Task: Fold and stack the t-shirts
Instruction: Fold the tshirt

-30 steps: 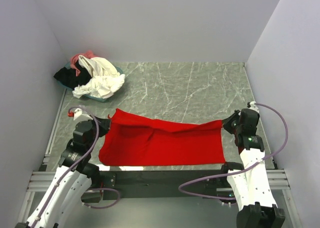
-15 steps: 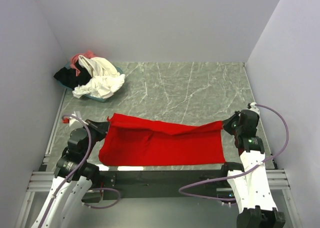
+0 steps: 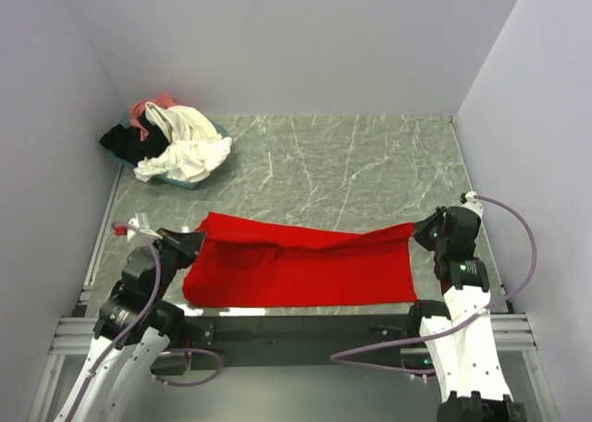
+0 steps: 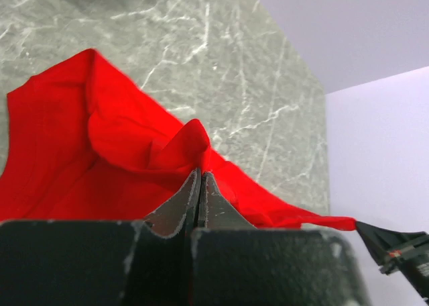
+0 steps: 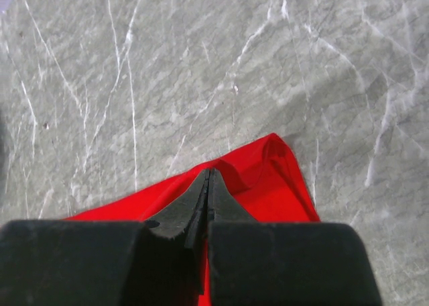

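**A:** Near edge first; left gripper [image 3: 191, 242]?

**B:** Jaws closed on cloth; in the wrist view both fingers press flat together, with a bunched peak of the red t-shirt [image 3: 296, 269] pinched at their tips; the gripper sits at the shirt's far left corner, well above the table [image 3: 351, 163].

**A:** Right gripper [image 3: 418, 229]?

**B:** Likewise clamped on the same shirt; its wrist view shows the fingertips meeting on a small raised fold at the shirt's far right corner, with veined marble just beyond.

**A:** Lie of the shirt?

**B:** Spread wide along the near edge of the table, between the two arms; near hem roughly straight and parallel to that edge; far edge runs from one gripper to the other, dipping a little toward the middle; one diagonal crease left of centre; both pinched corners are drawn up into peaks, clear of the marble.

**A:** Further back?

**B:** Mid-table is grey-green marble with white veins; at the far left corner a teal-rimmed tray [image 3: 185, 182] holds a loose heap; cream-white t-shirt [image 3: 190, 144] on top, spilling over the near rim; black t-shirt [image 3: 120, 142] on the left side; pink t-shirt [image 3: 153, 105] at the back; heap well apart from the red one.
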Controlling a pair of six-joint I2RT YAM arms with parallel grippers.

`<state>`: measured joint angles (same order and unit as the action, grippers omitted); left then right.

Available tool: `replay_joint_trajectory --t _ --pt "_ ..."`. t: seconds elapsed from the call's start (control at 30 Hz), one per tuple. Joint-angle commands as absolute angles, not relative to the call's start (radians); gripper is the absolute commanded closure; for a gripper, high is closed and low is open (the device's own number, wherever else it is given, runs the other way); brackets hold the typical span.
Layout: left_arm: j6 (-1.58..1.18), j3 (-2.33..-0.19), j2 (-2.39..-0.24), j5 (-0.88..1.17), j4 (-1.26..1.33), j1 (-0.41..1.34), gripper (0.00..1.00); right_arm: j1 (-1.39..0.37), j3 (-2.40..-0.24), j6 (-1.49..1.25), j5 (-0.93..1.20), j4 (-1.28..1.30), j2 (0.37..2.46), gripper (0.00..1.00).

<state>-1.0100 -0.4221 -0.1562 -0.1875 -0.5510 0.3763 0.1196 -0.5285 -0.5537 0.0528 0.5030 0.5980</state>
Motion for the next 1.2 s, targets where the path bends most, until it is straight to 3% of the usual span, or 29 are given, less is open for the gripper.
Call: replay_joint_trajectory --t 0.0,0.13,0.2,0.23,0.33,0.43,0.6,0.83,1.0,1.17 --pt "-1.038 -0.463 -0.085 -0.241 -0.561 0.397 1.00 0.109 -0.497 -0.557 0.017 0.479 0.532 1.00" --pt "-1.052 -0.446 0.053 -0.264 -0.564 0.402 0.89 0.107 -0.476 -0.564 0.003 0.468 0.463 1.00" --pt "-1.055 -0.443 0.078 -0.267 -0.565 0.402 0.76 0.107 -0.472 -0.561 0.002 0.466 0.437 1.00" --pt "-1.058 -0.445 0.087 -0.270 -0.569 0.402 0.57 0.107 -0.471 -0.563 0.003 0.465 0.431 0.86" --pt "-1.060 -0.451 0.089 -0.282 -0.575 0.402 0.45 0.107 -0.466 -0.566 -0.024 0.463 0.408 0.61" --pt "-1.057 -0.445 0.086 -0.290 -0.569 0.402 0.42 0.107 -0.466 -0.569 -0.052 0.465 0.376 0.53" --pt "-1.005 -0.431 0.023 -0.285 -0.520 0.402 0.43 0.109 -0.469 -0.528 -0.025 0.430 0.386 0.52" --pt "-0.940 -0.376 -0.320 -0.187 -0.290 0.402 0.36 0.083 -0.450 -0.535 0.054 0.354 0.601 0.53" --pt "-0.899 -0.365 -0.621 -0.095 -0.128 0.411 0.33 -0.079 -0.459 -0.575 -0.046 0.308 0.756 0.54" --pt "-0.899 -0.327 -0.785 -0.049 -0.008 0.452 0.32 -0.216 -0.460 -0.653 -0.071 0.230 0.949 0.54"
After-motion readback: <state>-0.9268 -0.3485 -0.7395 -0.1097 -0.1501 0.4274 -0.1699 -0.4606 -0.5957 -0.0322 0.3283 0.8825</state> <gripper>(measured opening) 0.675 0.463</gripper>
